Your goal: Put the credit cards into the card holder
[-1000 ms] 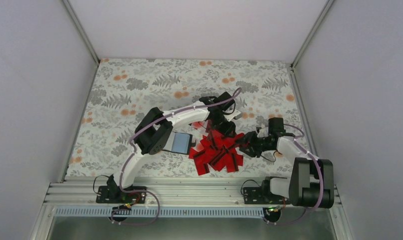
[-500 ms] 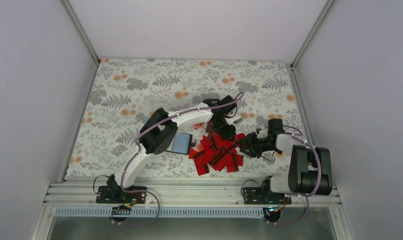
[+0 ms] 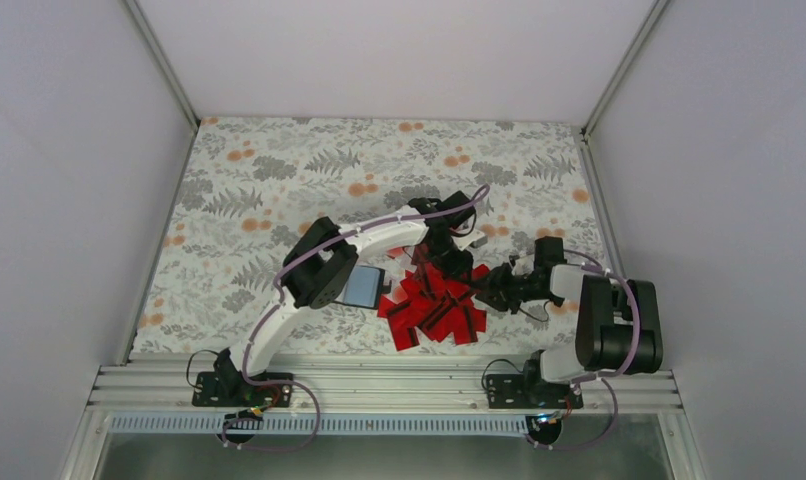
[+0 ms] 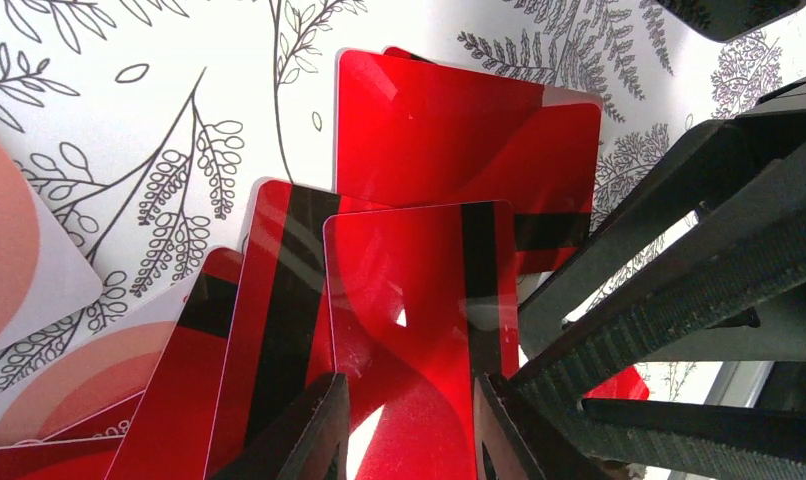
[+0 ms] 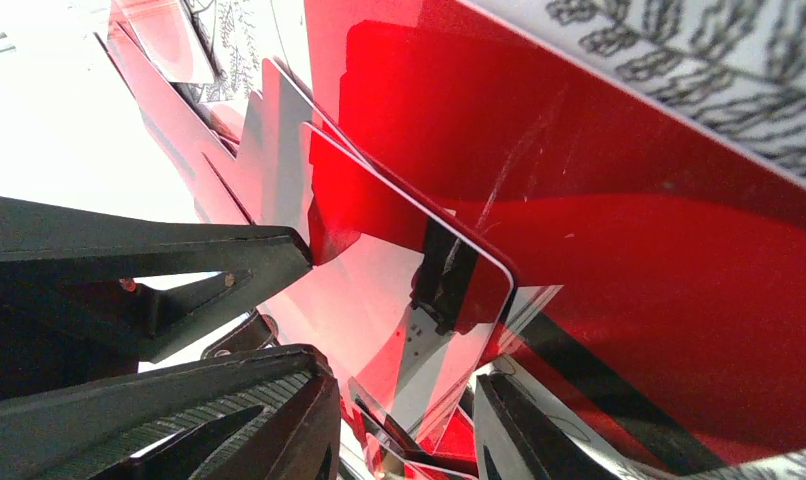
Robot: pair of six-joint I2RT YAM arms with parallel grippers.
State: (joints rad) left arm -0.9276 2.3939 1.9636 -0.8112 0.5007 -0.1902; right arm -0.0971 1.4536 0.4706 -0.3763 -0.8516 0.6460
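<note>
1. Where the top view looks down on the floral cloth point(image 3: 279, 180), the red cards point(image 3: 434, 310) lie fanned in a loose pile near the front edge, between the two arms. The holder point(image 3: 362, 287) lies open just left of the pile, with a grey-blue panel showing beside the left arm's elbow. The left gripper point(image 3: 449, 262) is down at the pile's far side and the right gripper point(image 3: 491, 290) at its right side, the two close together. From here the jaws cannot be read.
2. In the left wrist view, the left gripper point(image 4: 411, 385) has its jaws partly open over a striped card point(image 4: 409, 290) that is wider than the gap. I cannot tell whether the fingers touch it. The right gripper's fingers point(image 4: 679, 300) reach in from the right, up to that card's edge.
3. In the right wrist view, the right gripper point(image 5: 404, 400) has its jaws apart, with a tilted, glossy card point(image 5: 379, 300) running down into the gap. I cannot tell whether they clamp it. The left gripper's fingers point(image 5: 179, 255) point at that card's edge.
</note>
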